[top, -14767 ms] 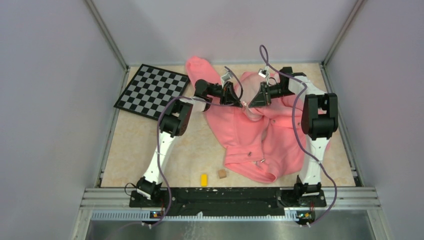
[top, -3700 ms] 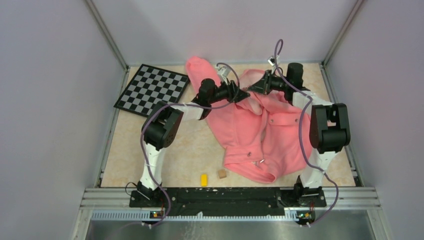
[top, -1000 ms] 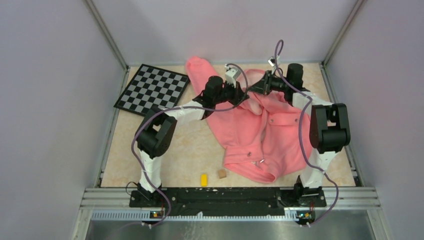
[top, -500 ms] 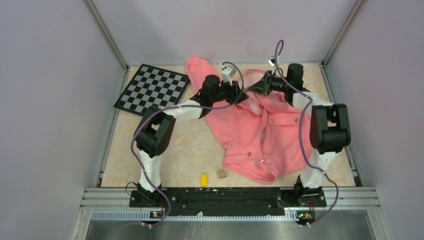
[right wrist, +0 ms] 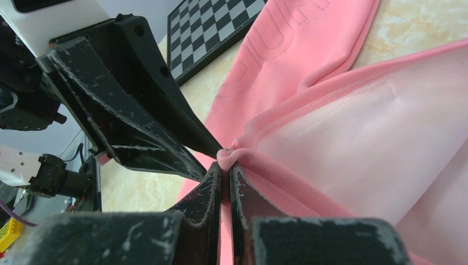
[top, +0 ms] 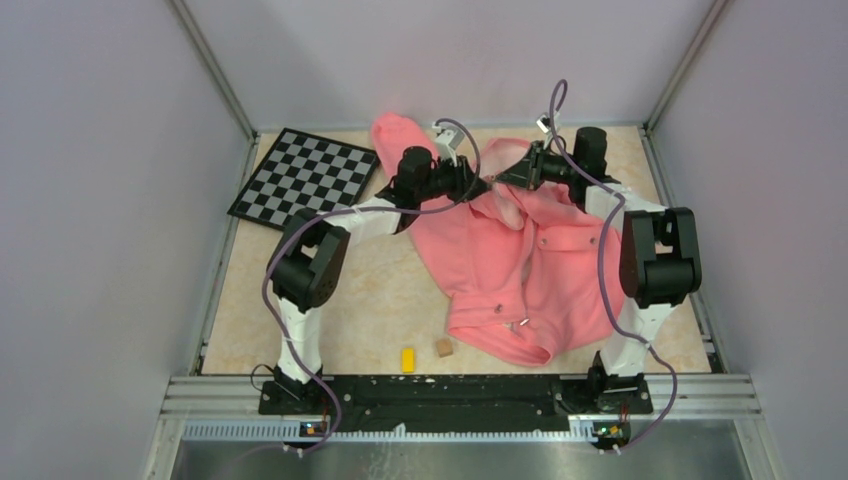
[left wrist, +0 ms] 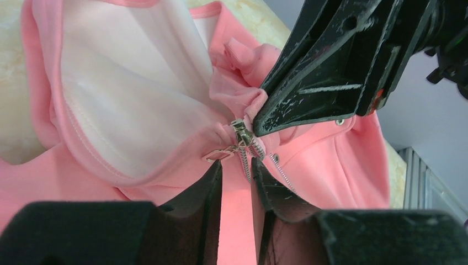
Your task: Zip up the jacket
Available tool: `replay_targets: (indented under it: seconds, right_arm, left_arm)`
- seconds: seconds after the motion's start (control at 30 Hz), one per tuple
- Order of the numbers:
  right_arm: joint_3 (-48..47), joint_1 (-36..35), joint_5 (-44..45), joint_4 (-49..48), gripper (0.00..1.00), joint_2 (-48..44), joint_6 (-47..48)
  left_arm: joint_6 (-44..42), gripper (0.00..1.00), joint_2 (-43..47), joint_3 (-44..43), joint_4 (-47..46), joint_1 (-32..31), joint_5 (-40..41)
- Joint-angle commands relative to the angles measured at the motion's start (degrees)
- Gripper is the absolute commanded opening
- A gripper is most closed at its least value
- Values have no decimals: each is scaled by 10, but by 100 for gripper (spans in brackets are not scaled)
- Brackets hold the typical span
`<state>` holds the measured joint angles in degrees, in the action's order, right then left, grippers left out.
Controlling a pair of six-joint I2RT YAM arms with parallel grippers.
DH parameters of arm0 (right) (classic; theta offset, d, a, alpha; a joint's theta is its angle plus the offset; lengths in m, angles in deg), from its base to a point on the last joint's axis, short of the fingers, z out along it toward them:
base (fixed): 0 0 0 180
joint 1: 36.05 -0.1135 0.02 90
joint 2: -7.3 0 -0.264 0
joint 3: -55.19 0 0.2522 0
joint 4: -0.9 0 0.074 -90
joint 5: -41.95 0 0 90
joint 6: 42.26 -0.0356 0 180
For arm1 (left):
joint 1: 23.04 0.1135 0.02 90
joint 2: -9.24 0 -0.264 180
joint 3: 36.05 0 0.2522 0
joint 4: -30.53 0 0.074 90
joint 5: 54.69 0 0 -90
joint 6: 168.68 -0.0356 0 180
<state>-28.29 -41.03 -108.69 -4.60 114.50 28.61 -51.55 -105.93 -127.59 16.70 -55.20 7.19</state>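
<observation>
While the jacket (top: 520, 250) lay crumpled on the tabletop (top: 270, 290), reaching from the middle of the far edge toward the near right corner, we saw both arms meet over its far end. The right claw (right wrist: 225, 168) was pinched tight on a fold of the jacket's pink edge, right beside the paler lining. The left claw (left wrist: 236, 165) faced it tip to tip, its fingers only a narrow gap apart and gripping nothing that we could make out. Just beyond those tips sat the metal zipper slider (left wrist: 241, 132), its pull tab (left wrist: 218, 155) lying by one finger. We could not tell whether the fingers touched the zipper. A chessboard (top: 303, 182) lay at the far left corner. A yellow block (top: 408, 359) and a brown cube (top: 444, 348) sat by the near edge, just left of the jacket's near end.
</observation>
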Motion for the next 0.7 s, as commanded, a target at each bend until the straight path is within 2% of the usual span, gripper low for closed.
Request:
replay_targets:
  seconds: [0.0, 0.37, 0.67]
  right_arm:
    - [-4, 0, -6, -33, 0, -35, 5]
    - [-5, -1, -7, -33, 0, -32, 4]
    - [-9, -2, -8, -31, 0, -32, 5]
  left_arm:
    - [-26, 28, -27, -27, -27, -2, -21]
    - [-92, 41, -53, -73, 3, -2, -24]
    - [-104, 41, -67, -103, 21, -3, -43]
